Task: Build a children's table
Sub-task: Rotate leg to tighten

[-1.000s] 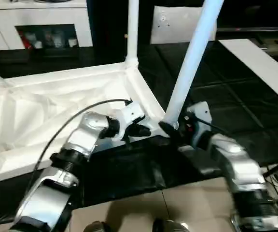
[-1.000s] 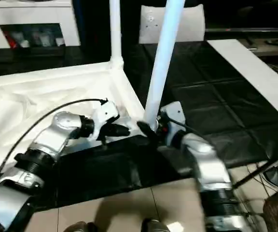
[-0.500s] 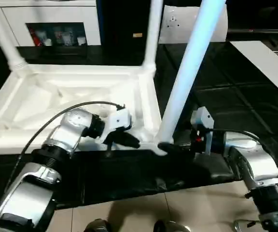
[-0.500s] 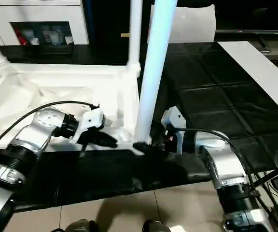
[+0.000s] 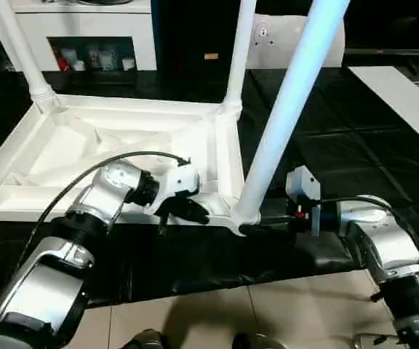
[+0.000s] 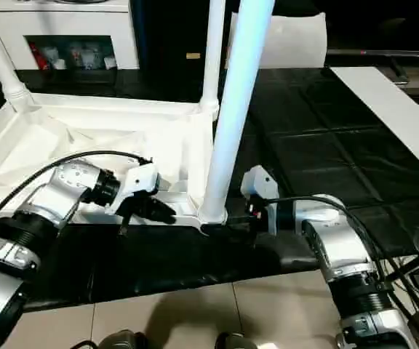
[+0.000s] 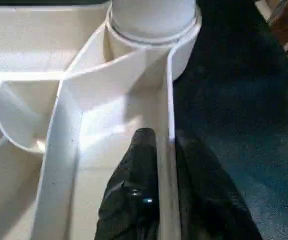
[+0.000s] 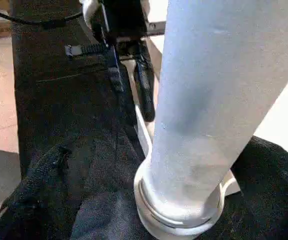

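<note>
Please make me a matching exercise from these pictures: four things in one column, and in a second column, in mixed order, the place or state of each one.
Things:
1. left gripper
2. right gripper
3. near leg
4. table top

Places or states:
A. at the foot of the near leg, on its right side
B. upside down on the black cover, ribs up
C. at the table top's near rim, left of the near leg
D. standing in the near right corner socket

Pairs: 1-C, 2-A, 3-D, 4-B
</note>
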Available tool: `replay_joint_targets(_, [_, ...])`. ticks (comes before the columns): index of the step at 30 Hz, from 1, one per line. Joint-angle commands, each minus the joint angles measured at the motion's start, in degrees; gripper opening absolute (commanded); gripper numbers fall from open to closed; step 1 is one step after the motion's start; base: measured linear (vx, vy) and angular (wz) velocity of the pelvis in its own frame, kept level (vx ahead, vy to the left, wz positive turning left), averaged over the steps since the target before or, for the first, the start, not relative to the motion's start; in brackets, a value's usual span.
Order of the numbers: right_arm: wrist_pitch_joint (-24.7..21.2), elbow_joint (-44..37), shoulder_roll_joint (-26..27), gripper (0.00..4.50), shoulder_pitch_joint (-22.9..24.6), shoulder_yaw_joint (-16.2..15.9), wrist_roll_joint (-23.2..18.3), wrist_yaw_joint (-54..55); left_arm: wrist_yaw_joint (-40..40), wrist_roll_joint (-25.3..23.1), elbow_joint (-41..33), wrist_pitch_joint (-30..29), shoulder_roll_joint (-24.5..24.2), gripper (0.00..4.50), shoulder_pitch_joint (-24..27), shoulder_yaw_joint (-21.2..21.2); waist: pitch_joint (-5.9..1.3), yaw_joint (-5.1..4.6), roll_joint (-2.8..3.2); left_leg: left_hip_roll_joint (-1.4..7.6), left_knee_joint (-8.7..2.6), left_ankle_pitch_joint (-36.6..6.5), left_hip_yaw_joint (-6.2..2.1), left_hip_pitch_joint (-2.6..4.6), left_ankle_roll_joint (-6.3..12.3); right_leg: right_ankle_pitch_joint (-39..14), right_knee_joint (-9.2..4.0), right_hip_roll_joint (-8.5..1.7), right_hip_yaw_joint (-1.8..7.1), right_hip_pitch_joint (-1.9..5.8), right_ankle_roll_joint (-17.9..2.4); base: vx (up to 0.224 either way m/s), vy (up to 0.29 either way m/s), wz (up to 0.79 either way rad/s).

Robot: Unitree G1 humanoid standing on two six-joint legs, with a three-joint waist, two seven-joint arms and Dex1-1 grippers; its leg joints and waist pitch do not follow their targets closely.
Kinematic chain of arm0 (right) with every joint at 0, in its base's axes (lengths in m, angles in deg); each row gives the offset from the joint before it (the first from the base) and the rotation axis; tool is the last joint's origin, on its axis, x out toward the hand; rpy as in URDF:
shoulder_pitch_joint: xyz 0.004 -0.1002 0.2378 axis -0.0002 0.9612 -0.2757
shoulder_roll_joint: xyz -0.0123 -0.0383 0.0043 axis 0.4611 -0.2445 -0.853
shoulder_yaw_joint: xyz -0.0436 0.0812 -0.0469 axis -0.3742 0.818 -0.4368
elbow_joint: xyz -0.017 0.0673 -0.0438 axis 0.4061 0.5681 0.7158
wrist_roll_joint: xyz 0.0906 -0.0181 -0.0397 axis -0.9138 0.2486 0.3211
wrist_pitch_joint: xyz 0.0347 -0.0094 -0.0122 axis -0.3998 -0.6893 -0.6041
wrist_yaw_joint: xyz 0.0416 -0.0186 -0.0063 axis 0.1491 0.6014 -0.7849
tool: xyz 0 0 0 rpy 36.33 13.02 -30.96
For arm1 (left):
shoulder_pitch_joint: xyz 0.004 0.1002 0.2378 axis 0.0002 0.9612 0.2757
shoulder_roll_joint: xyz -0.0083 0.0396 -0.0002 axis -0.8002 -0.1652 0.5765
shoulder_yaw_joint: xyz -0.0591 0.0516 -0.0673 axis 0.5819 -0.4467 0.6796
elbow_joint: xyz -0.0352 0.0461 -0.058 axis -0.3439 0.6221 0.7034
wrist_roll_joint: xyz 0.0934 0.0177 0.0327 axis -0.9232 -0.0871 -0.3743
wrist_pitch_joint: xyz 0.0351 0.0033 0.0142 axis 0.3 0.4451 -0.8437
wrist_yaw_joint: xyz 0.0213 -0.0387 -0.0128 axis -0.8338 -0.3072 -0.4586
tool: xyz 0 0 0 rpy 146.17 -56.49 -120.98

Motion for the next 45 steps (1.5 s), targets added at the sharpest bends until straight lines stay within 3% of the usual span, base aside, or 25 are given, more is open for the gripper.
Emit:
replay_joint_targets(1, [0.6, 0.3, -0.5, 4.5, 0.3, -0.6, 0.3, -0.6, 1.3, -0.6, 0.7, 0.1, 0.3, 0.56, -1.4, -0.5, -4.45, -0.12, -0.21, 3.19, -4.33, -15.4, -1.12, 1.3, 1.94, -23.5, -4.34, -3.92, 2.98, 2.78, -10.1, 0.0, 0.0, 0.0])
replay_joint_targets(4, [0.8, 0.3, -0.6, 4.5, 0.4, -0.6, 0.3, -0.5, 1.3, -0.1, 0.9, -0.1, 0.7, 0.56, -1.6, -0.1, -4.49, 0.02, -0.16, 3.18, -4.26, -15.0, -0.95, 1.34, 2.32, -21.5, -4.13, -3.87, 2.99, 2.79, -11.4, 0.0, 0.0, 0.0])
replay_joint_targets(8, [1.2, 0.5, -0.7, 4.5, 0.5, -0.7, 0.2, -0.3, 0.8, 0.9, 1.6, 0.9, 1.4, 0.56, -1.8, 0.6, -4.46, 0.12, -0.23, 3.18, -4.26, -14.8, -0.91, 1.33, 2.49, -21.3, -4.09, -3.84, 2.97, 2.87, -11.6, 0.0, 0.0, 0.0])
replay_joint_targets(13, [1.7, 0.9, -0.7, 4.5, 0.5, -1.0, 0.2, -0.5, -0.5, 2.4, 2.1, 1.8, 2.1, 0.04, -1.5, 1.6, -4.54, 0.23, -0.33, 3.2, -4.25, -15.0, -0.97, 1.22, 2.37, -22.0, -4.09, -3.95, 2.92, 2.99, -11.3, 0.0, 0.0, 0.0])
replay_joint_targets(28, [1.4, 5.9, -0.8, 4.5, -2.5, -1.0, -0.8, -2.9, -10.0, 4.9, 1.9, 5.0, 0.8, 0.04, -0.2, 1.2, -4.84, 0.51, -0.36, 3.28, -3.99, -12.2, -0.62, 1.15, 3.31, -17.5, -3.39, -3.86, 2.95, 3.17, -13.1, 0.0, 0.0, 0.0])
replay_joint_targets(39, [-0.7, 7.3, -0.3, 3.45, -4.6, -2.2, -2.6, -7.4, -12.2, 4.0, 1.0, 6.3, -0.3, 0.0, 0.0, 0.2, -4.65, 1.72, -0.27, 3.47, -4.08, -12.5, -0.47, 1.48, 2.54, -19.5, -3.42, -4.01, 3.04, 2.84, -12.2, 0.0, 0.0, 0.0])
replay_joint_targets(45, [-1.4, 7.3, 0.5, 3.09, -5.1, -2.6, -2.9, -7.7, -12.5, 3.7, 1.1, 6.7, -0.3, 0.0, 0.3, 0.2, -4.78, 1.75, -0.18, 3.54, -4.08, -12.1, -0.42, 1.5, 2.47, -17.5, -3.13, -3.92, 3.02, 2.92, -12.9, 0.0, 0.0, 0.0])
